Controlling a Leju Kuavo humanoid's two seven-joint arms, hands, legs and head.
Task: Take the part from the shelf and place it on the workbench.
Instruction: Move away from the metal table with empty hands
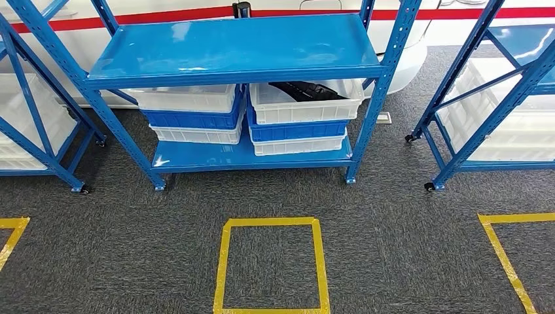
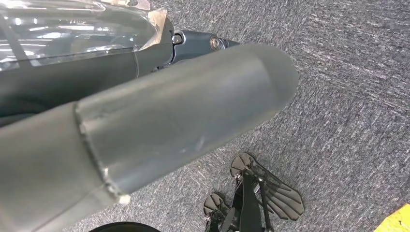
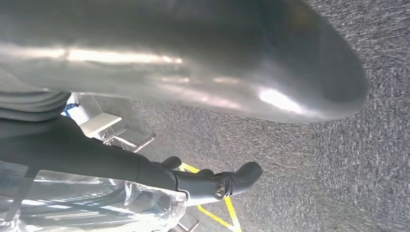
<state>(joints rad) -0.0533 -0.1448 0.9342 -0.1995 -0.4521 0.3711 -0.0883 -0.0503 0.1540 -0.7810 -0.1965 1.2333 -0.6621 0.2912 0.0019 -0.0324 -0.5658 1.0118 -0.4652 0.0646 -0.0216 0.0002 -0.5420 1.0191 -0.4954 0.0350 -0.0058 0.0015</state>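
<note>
The long black part (image 1: 306, 89) lies in the top white plastic crate (image 1: 305, 103) of the right stack, around 12 o'clock from the yellow tape square (image 1: 271, 265); the blue metal shelf (image 1: 235, 47) above leaves most of it in view. Left hand (image 2: 183, 111) and right hand (image 3: 193, 58) hang over grey carpet (fingers curled or spread? can't tell).

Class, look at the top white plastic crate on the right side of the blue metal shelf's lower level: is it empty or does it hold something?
Not empty. The top white plastic crate holds a black part, lying inside it and showing above its rim.
</note>
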